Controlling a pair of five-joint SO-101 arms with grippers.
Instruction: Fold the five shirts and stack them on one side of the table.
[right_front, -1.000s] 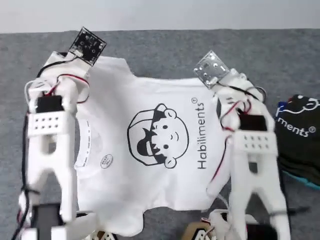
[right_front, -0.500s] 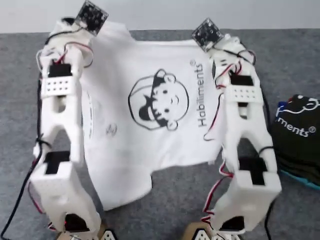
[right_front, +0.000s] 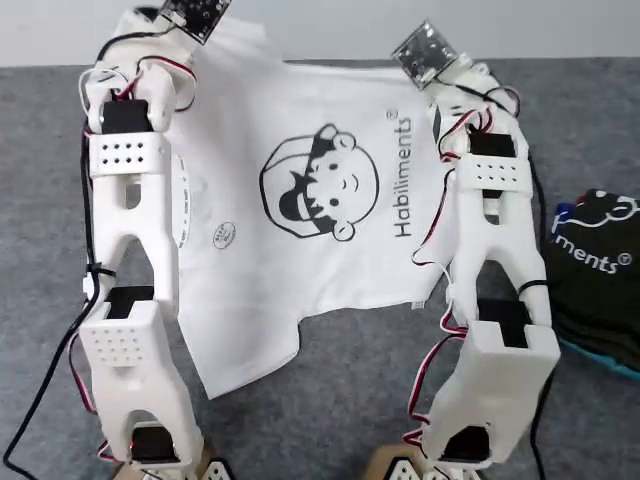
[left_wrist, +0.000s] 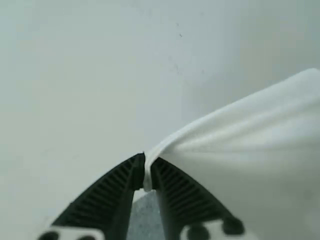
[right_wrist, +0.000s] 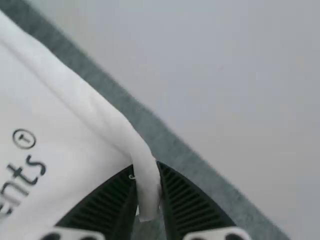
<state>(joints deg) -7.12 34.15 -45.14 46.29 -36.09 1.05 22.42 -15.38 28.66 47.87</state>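
- White short-sleeved T-shirt (right_front: 330, 270) with a black cartoon face and a line of black lettering: spread print-up across the middle of the grey felt-like surface (right_front: 360, 410). Its far edge reaches the far edge of the surface and is raised there at both ends. One sleeve trails toward the near edge.
- Left arm (right_front: 130, 250), white plastic: stretched along the shirt's left side to the far-left corner. In the left wrist view its black ribbed jaws are closed on a thin fold of the shirt's edge (left_wrist: 240, 150).
- Right arm (right_front: 495, 260), white plastic: stretched along the shirt's right side, beside the lettering, to the far edge. In the right wrist view its jaws are pinched on a rolled bit of the shirt's edge (right_wrist: 100, 125).
- Stack of dark folded shirts (right_front: 595, 275), white print on top: at the right edge of the surface, apart from the white shirt.
- Pale wall (right_front: 330, 25): beyond the far edge.
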